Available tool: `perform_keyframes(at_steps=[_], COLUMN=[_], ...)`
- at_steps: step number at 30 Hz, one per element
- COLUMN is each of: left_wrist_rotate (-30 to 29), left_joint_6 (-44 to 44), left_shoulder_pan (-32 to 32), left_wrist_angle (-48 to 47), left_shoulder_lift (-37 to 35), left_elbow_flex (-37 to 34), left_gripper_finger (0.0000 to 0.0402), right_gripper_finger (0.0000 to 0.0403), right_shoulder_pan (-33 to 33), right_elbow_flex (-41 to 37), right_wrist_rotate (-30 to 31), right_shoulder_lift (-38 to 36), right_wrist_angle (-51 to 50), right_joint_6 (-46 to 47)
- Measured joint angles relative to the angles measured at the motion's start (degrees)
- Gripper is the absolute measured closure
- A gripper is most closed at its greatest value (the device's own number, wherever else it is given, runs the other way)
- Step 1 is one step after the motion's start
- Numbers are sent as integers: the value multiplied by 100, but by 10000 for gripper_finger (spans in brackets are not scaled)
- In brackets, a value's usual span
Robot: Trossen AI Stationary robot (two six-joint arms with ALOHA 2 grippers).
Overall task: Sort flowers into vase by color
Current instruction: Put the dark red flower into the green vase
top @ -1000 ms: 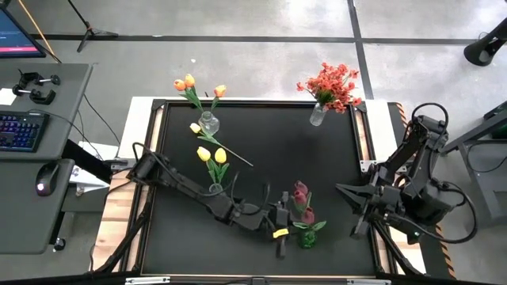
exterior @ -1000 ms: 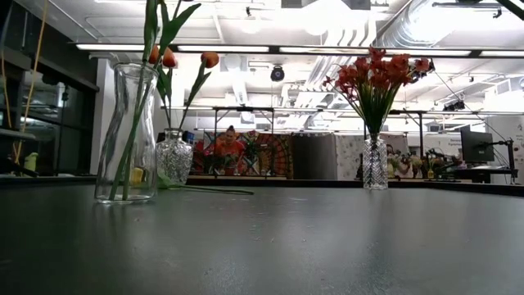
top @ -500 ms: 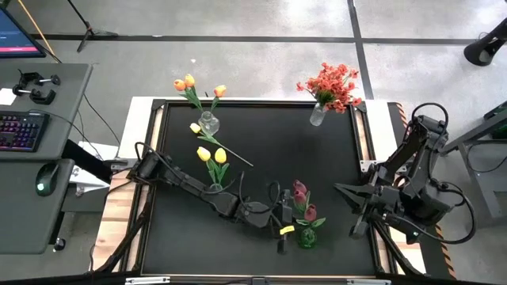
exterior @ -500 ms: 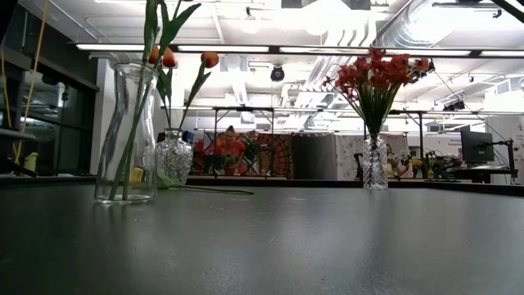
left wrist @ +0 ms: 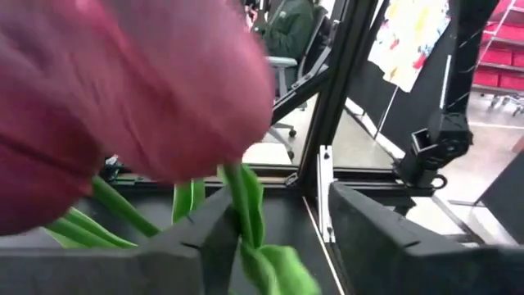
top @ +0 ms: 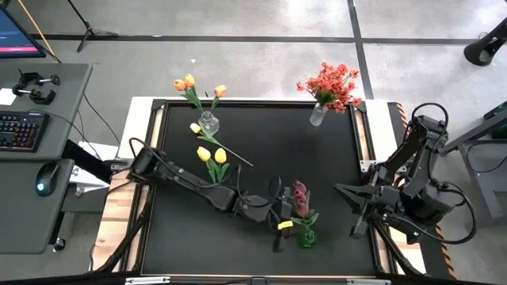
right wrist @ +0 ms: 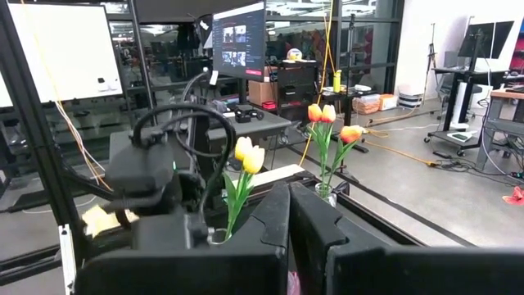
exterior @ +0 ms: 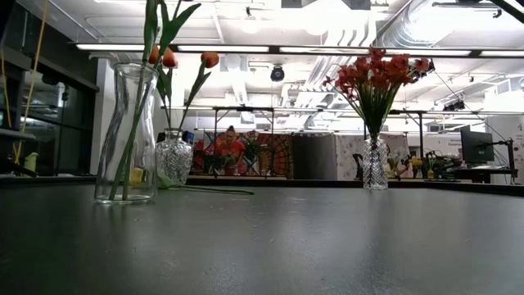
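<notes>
Two dark pink tulips [top: 300,192] stand in a green vase [top: 306,237] near the table's front. My left gripper [top: 287,210] [left wrist: 274,225] is open beside them, one green stem [left wrist: 243,205] between its fingers and a pink head [left wrist: 123,90] close before the camera. Yellow tulips [top: 212,154] stand in a clear vase [exterior: 127,135], orange tulips [top: 190,83] in a second vase [top: 208,123], and red-orange sprays [top: 333,85] in a third [top: 318,115]. One yellow tulip [top: 196,127] lies on the table. My right gripper [right wrist: 288,221] waits shut at the right edge. My left gripper stands open around the pink tulip's stem [left wrist: 246,233], coming level from the table's left. The stem runs upright close by one finger [left wrist: 209,246]. Whether it touches that finger I cannot tell.
The black table top [top: 333,158] has a raised frame around it. A desk with a keyboard [top: 17,131] and a mouse [top: 41,188] stands to the left. The loose tulip's stem [top: 234,154] runs across the mat between the vases.
My left gripper has crept toward the pink tulips. The nearer pink head has swung closer to the other head above the green vase.
</notes>
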Motion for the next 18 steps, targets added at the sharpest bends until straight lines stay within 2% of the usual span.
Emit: perform_keyframes(at_steps=[5,13,18], left_wrist_rotate=[48,-164,-156], left_joint_6=[-9,600,553], left_shoulder_pan=[19,13,67], left_wrist_angle=[-282,-860,-983], left_shoulder_lift=[-421,-1394,-1371], left_elbow_flex=[-2,1,17], left_gripper_finger=[201,197,197], right_gripper_finger=[403,403,403], right_shoulder_pan=[0,-4,-35], right_elbow_flex=[0,0,0], right_wrist_rotate=[0,-27,-44], right_shoulder_lift=[0,-2,-2], right_wrist_angle=[9,35,37], right_joint_6=[0,-1,-4])
